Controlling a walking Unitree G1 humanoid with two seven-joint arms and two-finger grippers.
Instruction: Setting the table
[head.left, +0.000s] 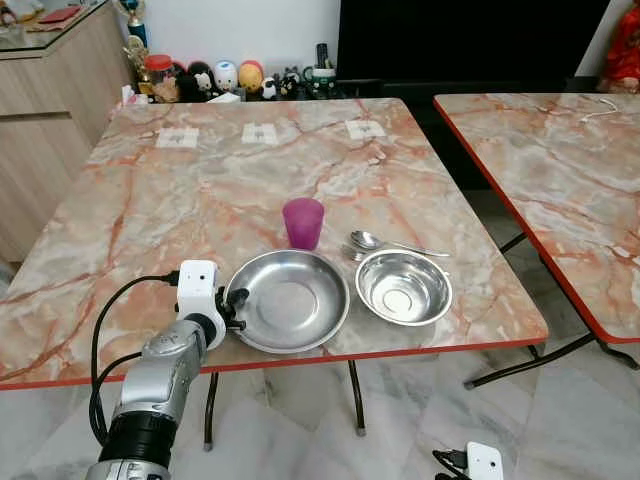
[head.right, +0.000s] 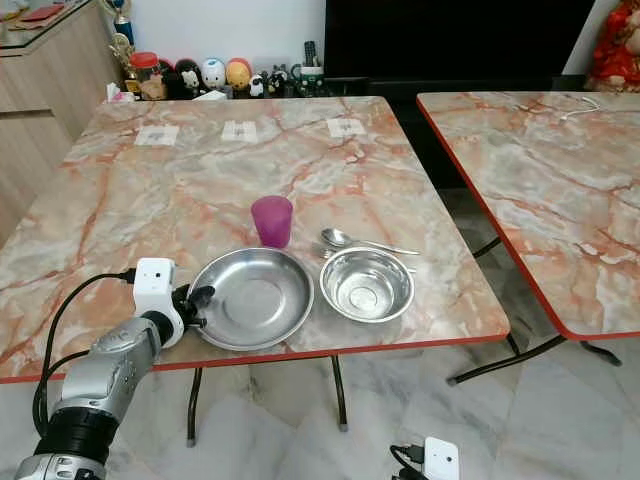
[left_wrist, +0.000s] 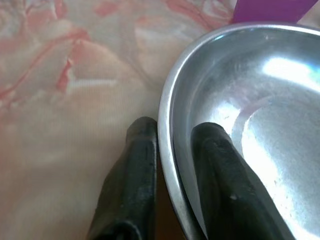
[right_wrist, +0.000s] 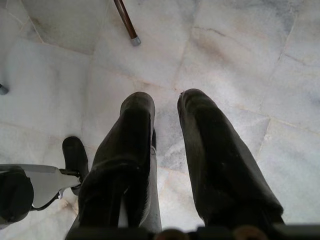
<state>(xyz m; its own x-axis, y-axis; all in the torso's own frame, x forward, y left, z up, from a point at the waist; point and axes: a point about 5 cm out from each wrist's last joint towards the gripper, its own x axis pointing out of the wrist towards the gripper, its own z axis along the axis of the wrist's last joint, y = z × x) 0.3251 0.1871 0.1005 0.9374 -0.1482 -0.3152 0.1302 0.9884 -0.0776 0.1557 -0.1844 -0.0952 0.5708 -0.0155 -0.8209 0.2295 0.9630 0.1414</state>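
A wide steel plate (head.left: 290, 300) lies near the front edge of the marble table (head.left: 180, 210). My left gripper (head.left: 236, 306) is at the plate's left rim and is open around it, with one finger (left_wrist: 215, 150) inside the plate and the other on the tabletop outside. A steel bowl (head.left: 403, 288) sits just right of the plate. Behind the two stands a purple cup (head.left: 303, 222). A spoon (head.left: 375, 241) lies behind the bowl. My right gripper (right_wrist: 165, 97) hangs idle over the floor, its fingers close together and holding nothing.
A second marble table (head.left: 560, 150) stands to the right across a narrow gap. Small figurines and jars (head.left: 215, 78) line the shelf behind the table. A wooden cabinet (head.left: 50, 110) is at the far left. Three white cards (head.left: 260, 132) lie at the table's back.
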